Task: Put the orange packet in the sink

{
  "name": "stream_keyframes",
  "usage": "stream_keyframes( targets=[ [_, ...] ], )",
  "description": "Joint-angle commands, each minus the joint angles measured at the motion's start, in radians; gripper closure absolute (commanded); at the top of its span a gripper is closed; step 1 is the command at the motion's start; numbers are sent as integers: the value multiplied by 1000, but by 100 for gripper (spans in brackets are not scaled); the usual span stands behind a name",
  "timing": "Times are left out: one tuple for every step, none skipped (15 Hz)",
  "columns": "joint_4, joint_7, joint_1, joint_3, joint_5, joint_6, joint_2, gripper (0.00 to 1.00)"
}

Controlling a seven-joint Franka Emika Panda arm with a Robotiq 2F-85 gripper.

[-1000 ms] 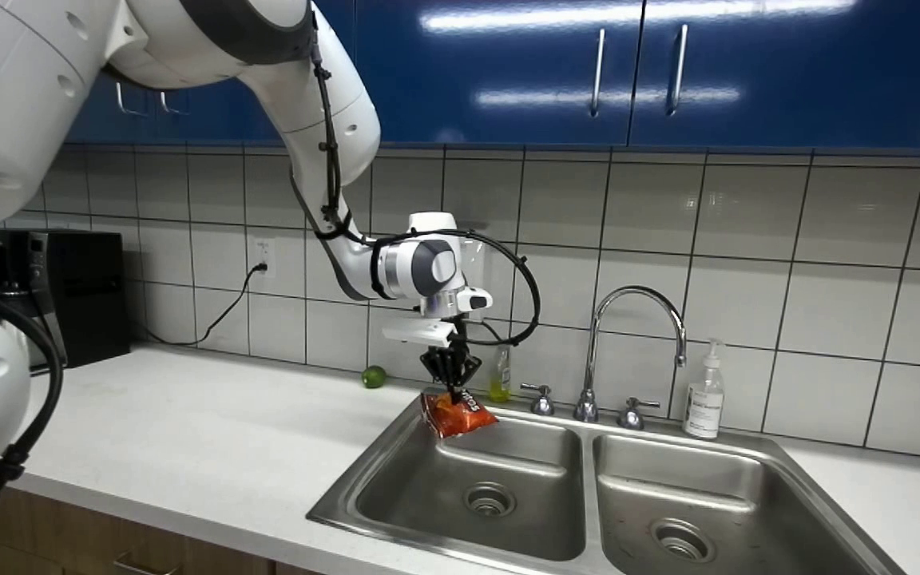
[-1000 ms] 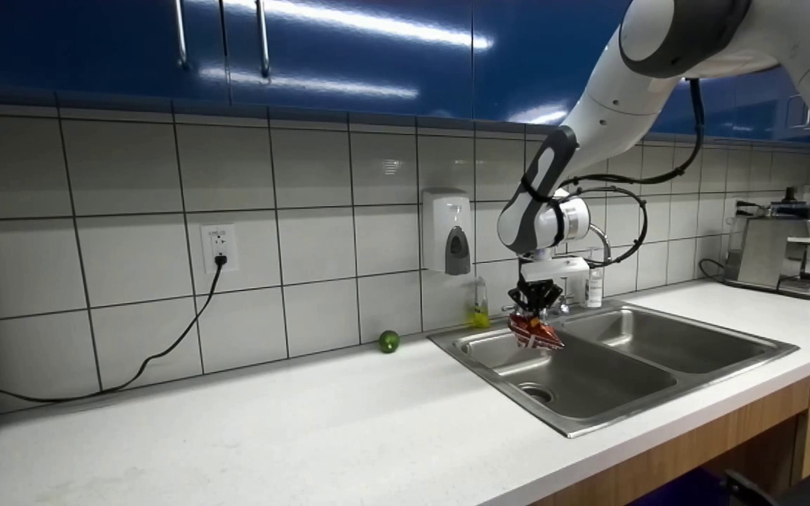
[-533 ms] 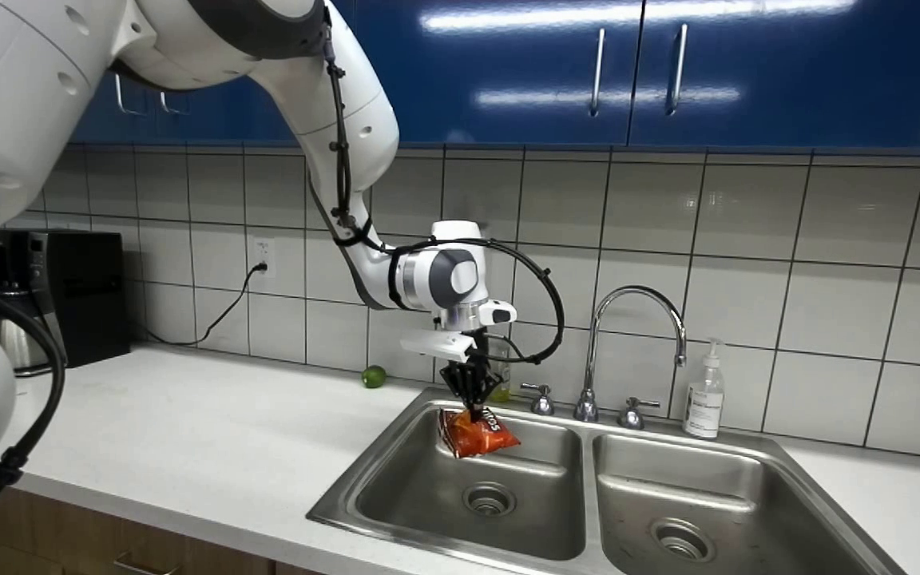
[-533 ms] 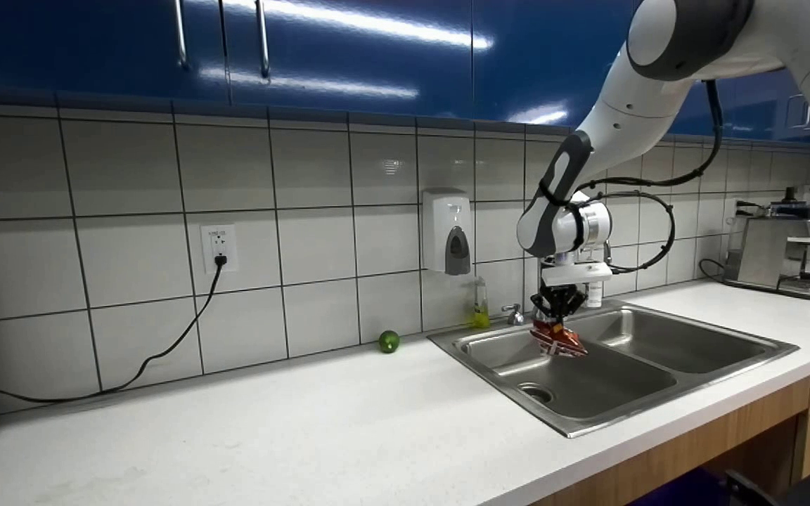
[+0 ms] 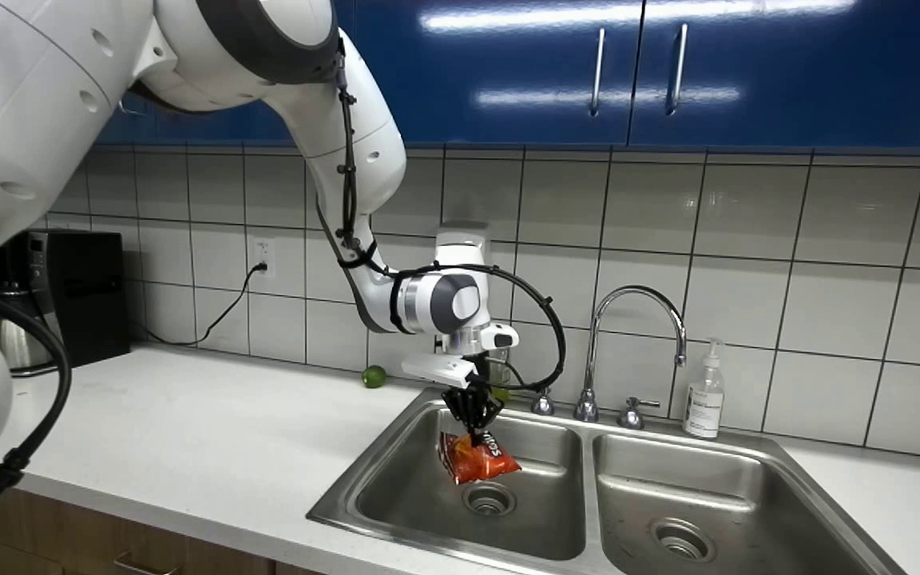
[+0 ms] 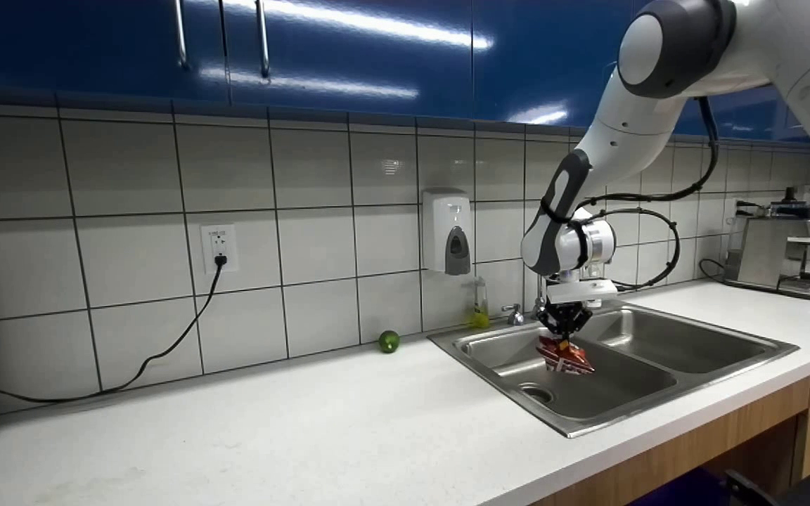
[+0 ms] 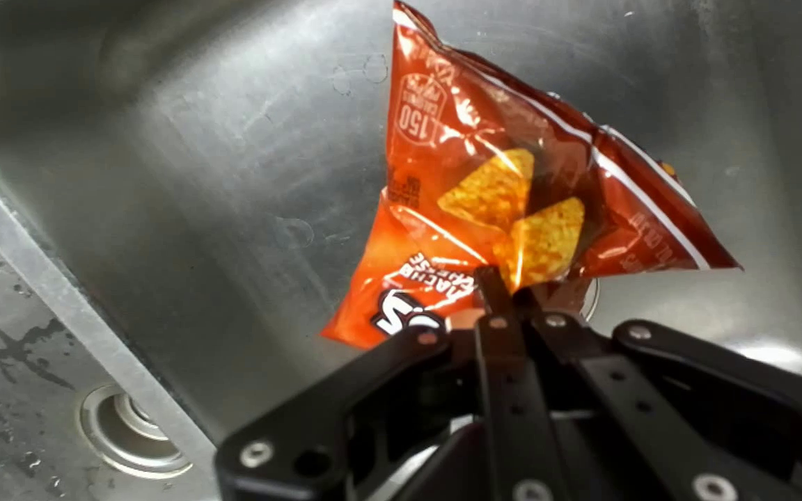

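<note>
We see the gripper (image 7: 509, 289) pinching the orange packet (image 7: 505, 181), its two fingers (image 7: 490, 292) drawn together on the crinkled wrapper, just beside the printed chips. In both exterior views the packet hangs tilted beneath the gripper over the sink (image 5: 590, 511), within the outline of the basin (image 5: 540, 523) nearer the small green object (image 5: 374, 377); whether any corner dips below the rim, we cannot tell. From the wrist we look down on white stripes and lettering that includes "150", set against the steel, with a sliver of the drain (image 5: 489, 500) peeking out behind the packet. Past the divider, we make out dark streaks near the other drain (image 7: 138, 428). At the back of the sink stands the gooseneck faucet (image 5: 592, 351), with a pump bottle (image 5: 704, 399) near it. In an exterior view we find a clear bottle of yellow liquid (image 6: 480, 318) behind the sink and, higher up on the tiles (image 6: 313, 246), a wall dispenser (image 6: 446, 232). The green object sits on the white countertop (image 6: 271, 422) near the tiles, apart from the sink, and blue cabinets (image 5: 508, 72) run overhead. A black appliance (image 5: 85, 291) stands farther along the countertop.
</note>
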Motion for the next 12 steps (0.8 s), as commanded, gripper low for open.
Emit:
stream_keyframes(
  targets=[
    [15,18,-13,4,14,54,43,100],
    [18,17,-12,3,14,68,56,100],
    [21,19,-10,0,13,82,71,100],
    [24,18,-10,-1,13,92,84,100],
    [26,18,-10,-2,12,108,99,100],
    [29,17,-10,-4,12,119,112,100],
    [32,16,-10,-5,12,130,129,100],
    [34,15,-9,-8,11,144,143,100],
    [36,14,-9,-11,11,157,159,100],
    [38,14,-9,-13,12,168,173,100],
    [40,15,-6,-19,10,183,189,100],
    [43,16,-5,-22,10,197,207,100]
  ],
)
